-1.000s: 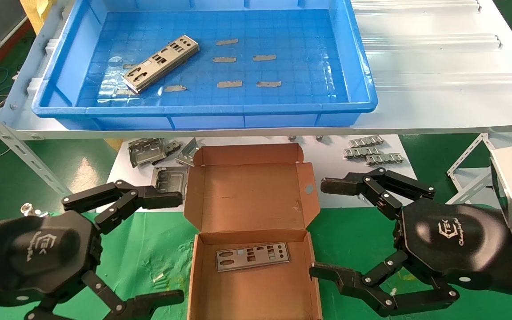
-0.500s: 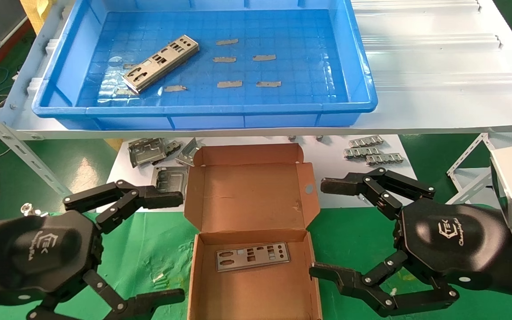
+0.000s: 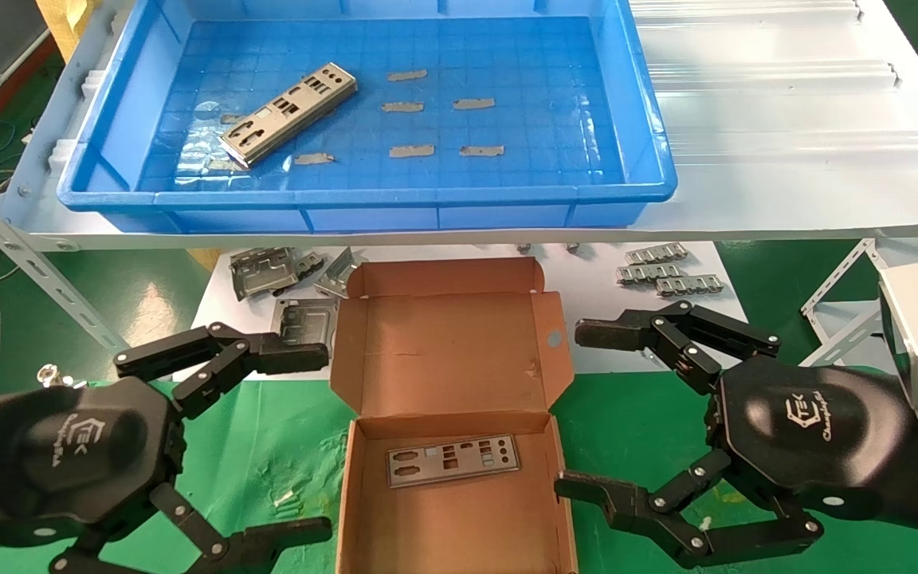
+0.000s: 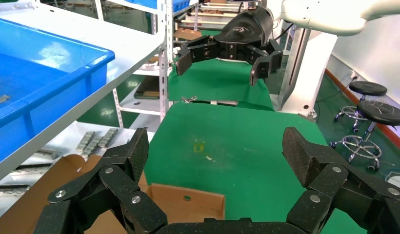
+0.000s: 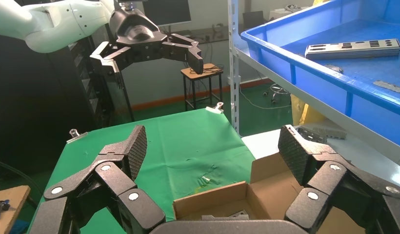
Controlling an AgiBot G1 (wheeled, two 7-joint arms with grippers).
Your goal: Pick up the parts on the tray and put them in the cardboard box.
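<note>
One part (image 3: 289, 114) lies diagonally in the tray's (image 3: 363, 195) left half; another part (image 3: 453, 460) sits flat in the cardboard box (image 3: 451, 351). My left tool (image 3: 300, 446) and right tool (image 3: 582, 410) flank the box over the green surface (image 3: 268, 446), both spread wide, holding nothing.

One silver part (image 3: 289, 114) lies flat and slanted in the upper left of the blue tray (image 3: 363, 195), which fills the frame's top. Below centre, the open cardboard box (image 3: 459, 494), lid folded back, holds another part (image 3: 453, 460) lying flat
</note>
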